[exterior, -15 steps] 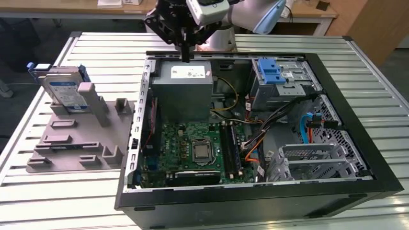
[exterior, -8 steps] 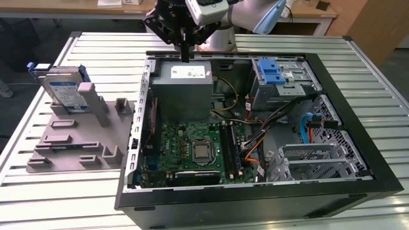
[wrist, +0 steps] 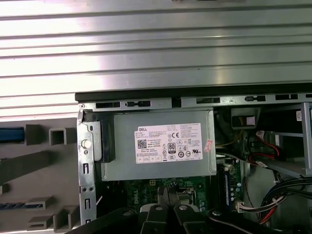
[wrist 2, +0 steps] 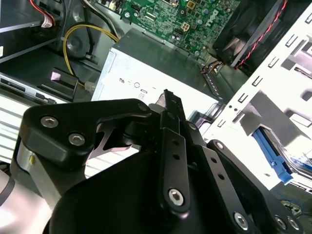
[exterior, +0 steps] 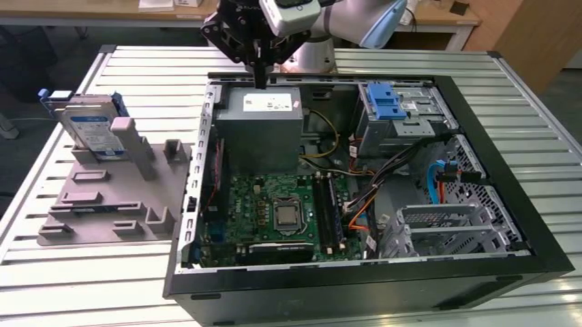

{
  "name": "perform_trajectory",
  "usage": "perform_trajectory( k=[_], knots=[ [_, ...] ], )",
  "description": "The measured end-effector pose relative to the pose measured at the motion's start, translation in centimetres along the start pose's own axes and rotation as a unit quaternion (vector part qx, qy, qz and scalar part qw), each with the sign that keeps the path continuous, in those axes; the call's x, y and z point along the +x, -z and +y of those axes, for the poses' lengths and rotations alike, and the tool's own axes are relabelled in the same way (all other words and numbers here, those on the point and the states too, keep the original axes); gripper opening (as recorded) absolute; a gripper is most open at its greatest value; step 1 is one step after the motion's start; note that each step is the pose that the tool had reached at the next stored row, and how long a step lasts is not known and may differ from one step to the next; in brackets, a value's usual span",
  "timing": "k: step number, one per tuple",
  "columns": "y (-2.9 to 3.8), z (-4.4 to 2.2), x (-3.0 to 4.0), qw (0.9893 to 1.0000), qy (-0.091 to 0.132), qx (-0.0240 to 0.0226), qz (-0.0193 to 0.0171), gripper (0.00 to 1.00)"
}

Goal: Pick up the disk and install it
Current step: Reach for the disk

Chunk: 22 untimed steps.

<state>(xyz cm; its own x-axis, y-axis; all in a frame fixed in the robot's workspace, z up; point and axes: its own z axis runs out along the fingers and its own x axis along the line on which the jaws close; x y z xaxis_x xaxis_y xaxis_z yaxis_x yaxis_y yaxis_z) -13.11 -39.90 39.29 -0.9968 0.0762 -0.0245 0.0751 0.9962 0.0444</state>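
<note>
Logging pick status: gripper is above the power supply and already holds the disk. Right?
No. The gripper is above the power supply, but it holds nothing; the disk stands upright in the grey fixture outside the case, at the exterior view's left. The exterior view shows this.

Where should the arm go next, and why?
Probably sideways toward the exterior view's left, over to the disk. The gripper hangs shut and empty above the power supply inside the case. The disk stands upright in the grey holder outside the case, untouched. The gripper would likely need to open before it can take the disk.
</note>
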Motion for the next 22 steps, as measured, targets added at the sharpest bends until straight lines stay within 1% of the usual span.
perform_trajectory(
  k=[10, 22],
  knots=[
    [0.0, 0.0, 0.85, 1.0, 0.0, 0.0, 0.0, 0.11],
    [0.02, 0.1, 2.57, 1.0, 0.0, 0.0, 0.0, 0.11]
  ],
)
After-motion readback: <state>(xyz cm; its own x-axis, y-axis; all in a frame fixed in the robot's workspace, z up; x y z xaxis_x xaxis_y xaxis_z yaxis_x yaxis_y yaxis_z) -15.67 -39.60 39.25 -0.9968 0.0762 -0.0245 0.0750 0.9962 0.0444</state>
